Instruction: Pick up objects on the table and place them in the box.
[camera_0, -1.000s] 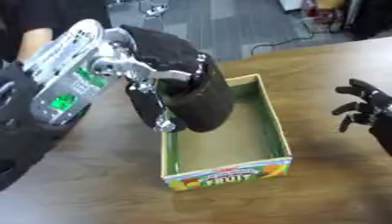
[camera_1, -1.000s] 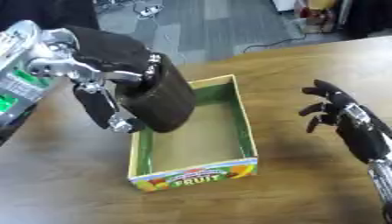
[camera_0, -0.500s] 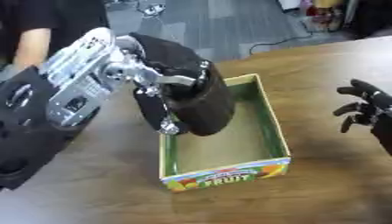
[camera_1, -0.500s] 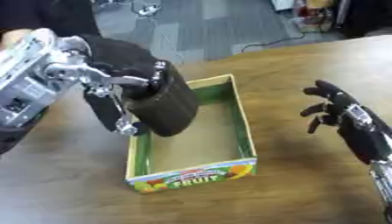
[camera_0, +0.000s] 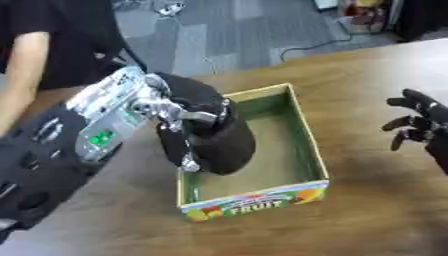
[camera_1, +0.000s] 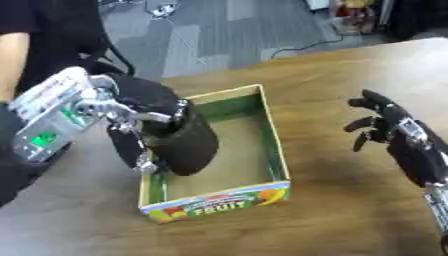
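OK, my left hand (camera_0: 179, 125) is wrapped round a dark rounded object (camera_0: 219, 135), holding it over the left side of the fruit box (camera_0: 262, 200), up near the rim. Right hand (camera_1: 394, 132) idles w/ fingers relaxed, right of box, above the table (camera_0: 385, 210).

A brown wooden table (camera_0: 367, 210) is seen across the foreground. Beyond its far edge a grey floor (camera_0: 236, 30) is laid, where a black cable (camera_0: 328, 42) is trailed. Blurred red and yellow items (camera_0: 363, 10) are seen farther back.
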